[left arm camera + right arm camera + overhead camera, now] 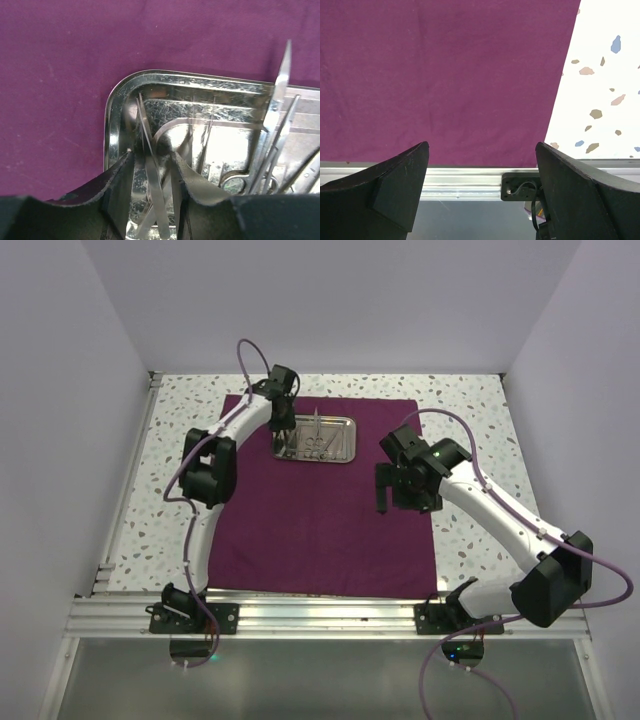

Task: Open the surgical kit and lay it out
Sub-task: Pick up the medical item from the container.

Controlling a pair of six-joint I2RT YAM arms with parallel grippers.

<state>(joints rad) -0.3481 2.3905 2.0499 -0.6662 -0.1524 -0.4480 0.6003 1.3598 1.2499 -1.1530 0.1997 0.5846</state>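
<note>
Table: your speckled white table (180, 410) is carrying the maroon cloth wrap (320, 530), which is lying flat and unfolded.
Tray: the steel tray (350, 440) is sitting on the far part of the cloth, with the slim instruments lying inside it.
Left end effector (283, 440): it is reaching down into the tray's left end. Its fingers are standing partly spread astride the tweezers (152, 185), a gap is showing on each side, and nothing is being pinched.
Right end effector (395, 498): it is hanging wide apart and empty over the cloth, just right of the tray's near right corner.
Left wrist view: this one is giving you the tweezers between the fingers and the scissors (274, 115) leaning at the right, while the overhead view is blurring them into a glint.
Right wrist view: this one is showing you the cloth's near edge, the aluminium rail (465, 177) and the bare table to the right.
</note>
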